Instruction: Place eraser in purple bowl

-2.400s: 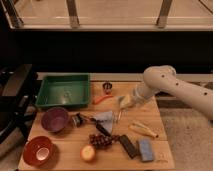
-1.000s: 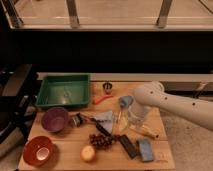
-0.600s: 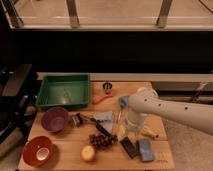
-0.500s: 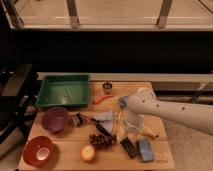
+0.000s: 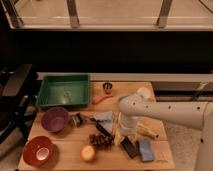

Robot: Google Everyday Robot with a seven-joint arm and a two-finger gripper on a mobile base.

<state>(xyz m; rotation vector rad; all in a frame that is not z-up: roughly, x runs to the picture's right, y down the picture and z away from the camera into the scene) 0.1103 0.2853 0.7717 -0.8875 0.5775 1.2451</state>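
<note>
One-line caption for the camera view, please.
Pincer hovers at the eraser; purple bowl sits apart, beside the green tray.

By eraser [image 5: 130, 148], a jaw visible beside wrist [image 5: 127, 122]; arm [image 5: 172, 112] cropped right

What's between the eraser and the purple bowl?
In the camera view, a bunch of dark grapes lies between the eraser and the purple bowl. The gripper hangs right by the eraser, on its bowl side.

End effector [image 5: 122, 136] just above eraser [image 5: 129, 148], grapes [image 5: 100, 140] between it and purple bowl [image 5: 55, 120].
</note>
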